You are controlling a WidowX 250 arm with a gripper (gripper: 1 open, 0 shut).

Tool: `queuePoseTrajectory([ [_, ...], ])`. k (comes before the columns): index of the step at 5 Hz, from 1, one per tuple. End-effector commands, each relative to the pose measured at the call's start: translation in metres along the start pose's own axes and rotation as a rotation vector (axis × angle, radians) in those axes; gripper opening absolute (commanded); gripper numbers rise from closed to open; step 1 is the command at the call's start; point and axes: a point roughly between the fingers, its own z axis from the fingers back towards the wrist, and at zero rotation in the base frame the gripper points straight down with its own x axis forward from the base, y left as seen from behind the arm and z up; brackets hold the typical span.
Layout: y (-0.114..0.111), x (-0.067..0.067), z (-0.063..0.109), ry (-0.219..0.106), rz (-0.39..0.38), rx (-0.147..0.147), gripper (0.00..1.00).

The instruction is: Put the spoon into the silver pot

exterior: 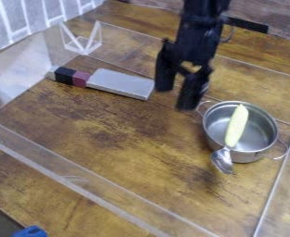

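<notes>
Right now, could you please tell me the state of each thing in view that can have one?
gripper: open, empty, pointing down over the wood to the left of the pot.
spoon: lying across the pot, handle inside, metal bowl hanging over the near rim.
silver pot: upright, holding the spoon's handle.
grey block: lying flat, untouched.
</notes>
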Motion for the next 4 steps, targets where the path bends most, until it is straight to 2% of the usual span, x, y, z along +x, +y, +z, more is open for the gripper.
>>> queuePoseTrajectory([
  [1,0.023,-0.046,0.034,-0.056,-0.127,0.122,1.0],
  [2,0.04,-0.073,0.042,-0.04,-0.208,0.206,1.0],
  [3,0.056,-0.084,0.043,-0.044,-0.336,0.286,1.0],
  [4,0.063,-0.076,0.056,-0.053,-0.335,0.31,1.0],
])
